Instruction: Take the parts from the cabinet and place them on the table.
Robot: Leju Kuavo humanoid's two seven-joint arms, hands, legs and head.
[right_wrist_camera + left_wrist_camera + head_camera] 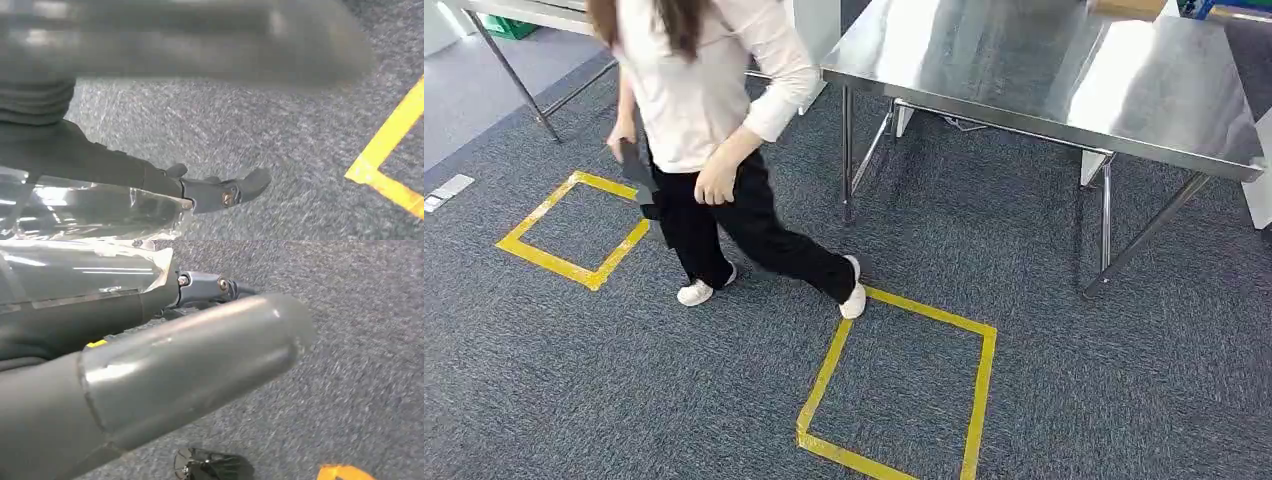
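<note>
Wrist views put both my hanging hands, left hand (165, 375) and right hand (190, 45), over grey carpet, apparently each holding nothing, while farther off a person (704, 130) crosses toward the bare steel table (1064, 70), my drop-off.

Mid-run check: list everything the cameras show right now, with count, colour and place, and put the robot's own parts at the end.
steel table: one, silver, far right, top bare apart from a tan thing cut off at its far edge
second table: one, grey frame, far left, mostly out of frame
tape squares: two, yellow, on the carpet, one at left, one near centre
carpet: grey-blue, covers the floor
floor plate: one, pale, far left
person: one, white top, black trousers, white shoes, walking between the squares, a dark object in one hand
left hand: grey thumb over carpet, holds nothing visible
right hand: dark fingers, blurred, over carpet
</note>
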